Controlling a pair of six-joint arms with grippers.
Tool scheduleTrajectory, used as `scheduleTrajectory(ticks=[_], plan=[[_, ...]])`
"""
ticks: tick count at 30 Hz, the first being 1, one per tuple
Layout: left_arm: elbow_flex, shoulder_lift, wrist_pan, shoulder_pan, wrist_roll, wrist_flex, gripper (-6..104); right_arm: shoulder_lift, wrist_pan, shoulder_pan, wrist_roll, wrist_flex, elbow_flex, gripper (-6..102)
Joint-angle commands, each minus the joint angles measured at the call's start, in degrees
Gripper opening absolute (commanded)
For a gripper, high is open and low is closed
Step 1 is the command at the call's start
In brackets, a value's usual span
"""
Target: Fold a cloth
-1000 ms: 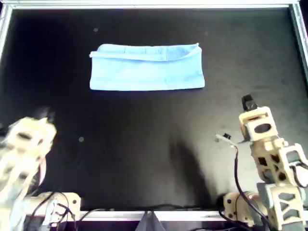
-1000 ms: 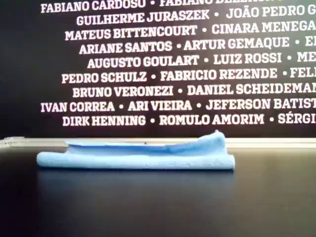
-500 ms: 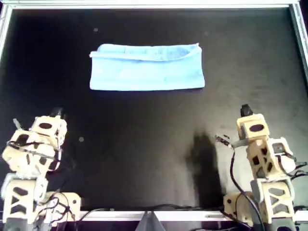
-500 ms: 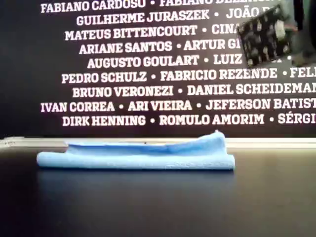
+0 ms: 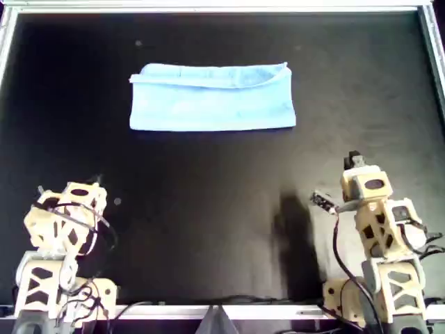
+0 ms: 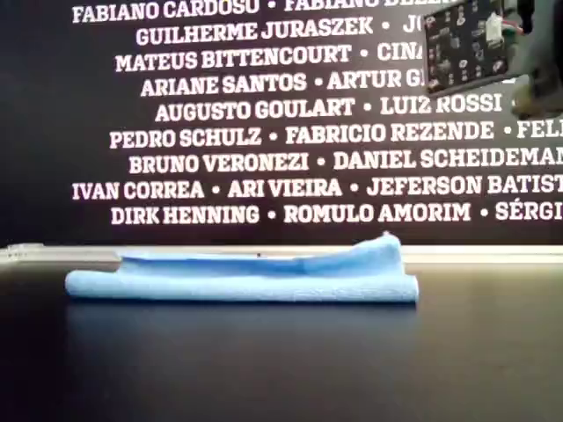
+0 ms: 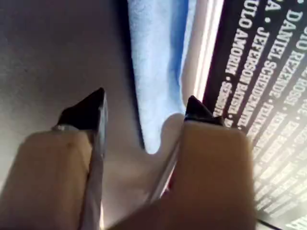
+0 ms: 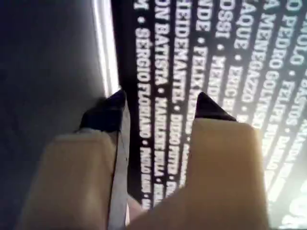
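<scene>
folded cloth (image 5: 212,97) (both arms apart)

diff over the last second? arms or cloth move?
The arm at the overhead view's left pulled back toward the near edge and came to rest upright beside its base. The arm at that view's right retreated slightly the same way. Nothing was gripped or released; both grippers stand open and empty. The cloth lies folded exactly where it was.

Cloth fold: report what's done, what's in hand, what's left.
Done: the thin light-blue woven cloth lies folded once into a long band on the black table. In hand: nothing; the left end effector and right end effector are open, apart from it. Left: possibly another fold.
</scene>
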Motion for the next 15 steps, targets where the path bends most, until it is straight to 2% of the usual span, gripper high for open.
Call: scheduleTrajectory(ticks=[1, 6, 11, 15], plan=[[-0.88, -0.09, -0.35, 0.44, -0.18, -1.93, 58, -3.52, -0.53, 0.09, 0.09, -1.14, 0.35, 58], [-0.88, -2.46, 0.35, 0.35, -0.26, -1.93, 58, -15.29, -0.62, 0.26, -0.44, -1.67, -3.43, 58], [-1.49, -11.51, 0.35, 0.26, -0.26, -2.20, 58, -33.84, -0.53, 4.04, -0.44, -2.02, -13.97, 58], [-7.38, -17.84, 0.35, 0.26, -0.26, -2.20, 59, -53.88, -0.53, 5.36, 0.44, -2.02, -27.25, 62]])
